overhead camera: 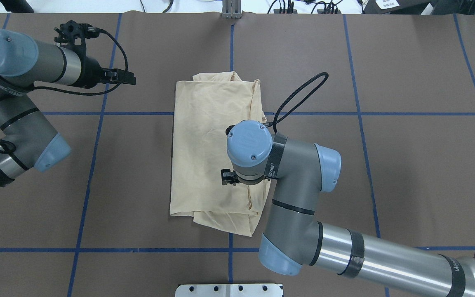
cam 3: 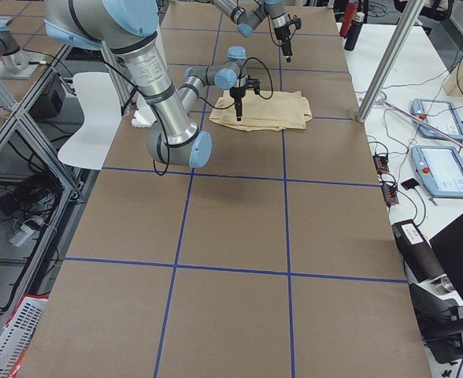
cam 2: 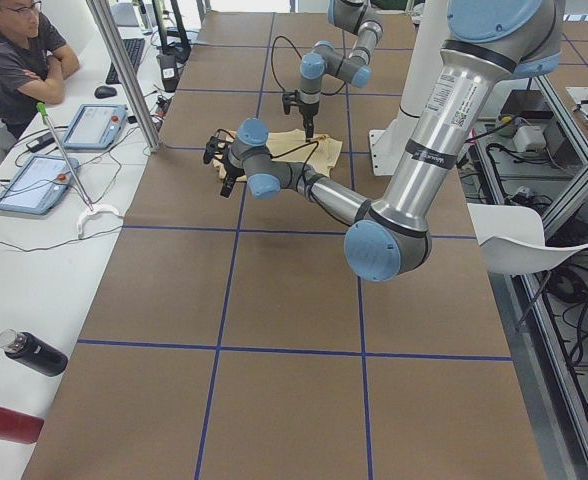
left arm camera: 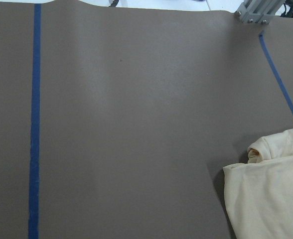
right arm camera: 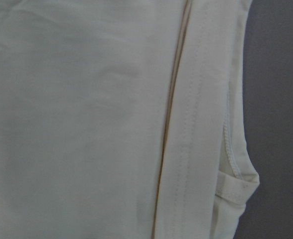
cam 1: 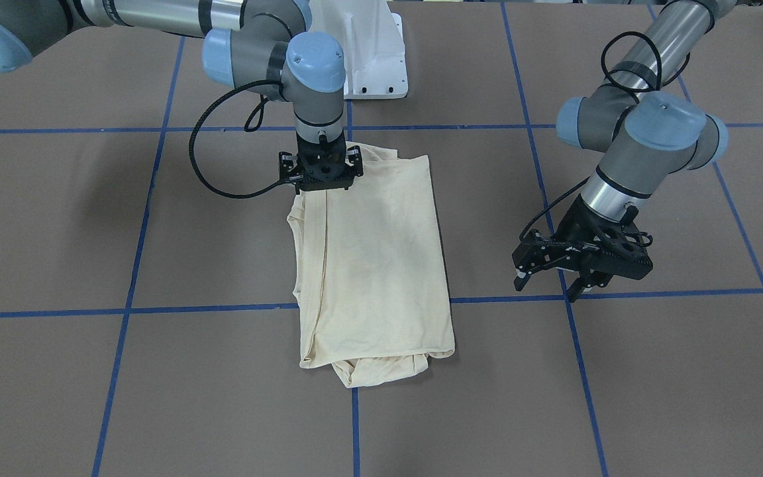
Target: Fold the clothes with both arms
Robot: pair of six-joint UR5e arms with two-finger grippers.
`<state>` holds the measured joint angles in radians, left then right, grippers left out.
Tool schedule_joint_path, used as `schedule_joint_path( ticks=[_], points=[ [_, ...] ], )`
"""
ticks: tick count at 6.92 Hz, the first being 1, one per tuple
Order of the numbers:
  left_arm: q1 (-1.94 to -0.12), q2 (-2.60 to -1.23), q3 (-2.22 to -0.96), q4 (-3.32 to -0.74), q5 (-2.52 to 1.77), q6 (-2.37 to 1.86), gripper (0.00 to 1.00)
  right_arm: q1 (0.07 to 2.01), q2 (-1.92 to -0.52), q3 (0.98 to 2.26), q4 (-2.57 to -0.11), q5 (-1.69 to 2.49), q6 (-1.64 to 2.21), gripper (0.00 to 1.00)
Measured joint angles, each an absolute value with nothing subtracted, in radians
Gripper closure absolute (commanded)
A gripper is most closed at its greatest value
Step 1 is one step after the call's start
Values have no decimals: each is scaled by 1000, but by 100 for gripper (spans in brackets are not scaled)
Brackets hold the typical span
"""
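The cream-yellow T-shirt [cam 1: 375, 265] lies folded into a long rectangle in the middle of the table, print hidden; it also shows in the overhead view [overhead camera: 208, 136]. My right gripper [cam 1: 320, 179] points straight down onto the shirt's end nearest the robot base. Its fingers are wide open. The right wrist view shows close cloth [right arm camera: 86, 124] with a hem and bare table at right. My left gripper [cam 1: 547, 286] is open and empty, above bare table beside the shirt's far half [overhead camera: 127, 77]. The left wrist view catches a shirt corner [left arm camera: 271, 194].
The white pedestal base [cam 1: 371, 53] stands at the robot's edge of the table. Blue tape lines [cam 1: 130, 278] grid the brown tabletop. A metal post [overhead camera: 231, 10] stands at the far edge. An operator [cam 2: 14, 60], tablets [cam 2: 94, 125] and bottles [cam 2: 29, 352] are on the side desk.
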<state>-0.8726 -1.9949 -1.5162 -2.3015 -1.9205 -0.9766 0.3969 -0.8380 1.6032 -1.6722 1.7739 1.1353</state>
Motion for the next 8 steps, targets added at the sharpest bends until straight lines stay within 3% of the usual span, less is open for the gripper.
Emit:
schedule_joint_path(
  ticks=[8],
  points=[
    [-868,-1994,-1512,-2301,-1921,-989,0,378,-870,1610,-1777,1779,1116,0]
  ],
)
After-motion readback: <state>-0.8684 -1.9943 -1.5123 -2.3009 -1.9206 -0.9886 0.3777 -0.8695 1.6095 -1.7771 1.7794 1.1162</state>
